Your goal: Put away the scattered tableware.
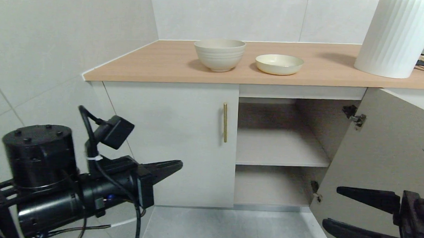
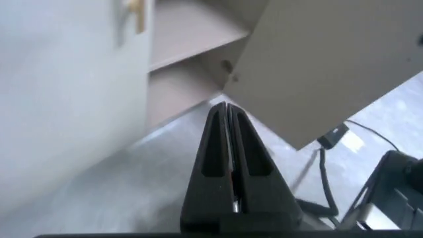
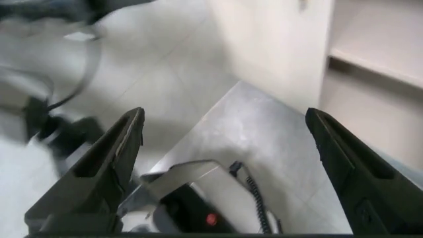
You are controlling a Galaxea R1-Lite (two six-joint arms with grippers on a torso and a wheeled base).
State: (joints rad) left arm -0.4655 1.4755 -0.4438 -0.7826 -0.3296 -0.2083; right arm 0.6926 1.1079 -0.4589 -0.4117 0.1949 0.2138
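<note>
Find deep ribbed bowl [image 1: 219,54] at 12 o'clock on the wooden tabletop [image 1: 157,64], with shallow cream dish [image 1: 279,64] near it at its 3 o'clock, not touching, both upright. Note open cabinet [image 1: 266,114] below, with its shelf [image 1: 278,147] at 6 o'clock of the dish. Log left claw [image 1: 176,165] at 8 o'clock, low, pressed fully together on nothing. Log right claw [image 1: 331,206] at 4 o'clock, spread wide, holding nothing. Judge both pieces rigid, fairly light, smooth-walled and likely slippery, liable to chip if knocked. Recommend pinching the bowl across its rim, one finger inside and one outside. Recommend the same at the dish's low lip, probably too wide to span whole.
</note>
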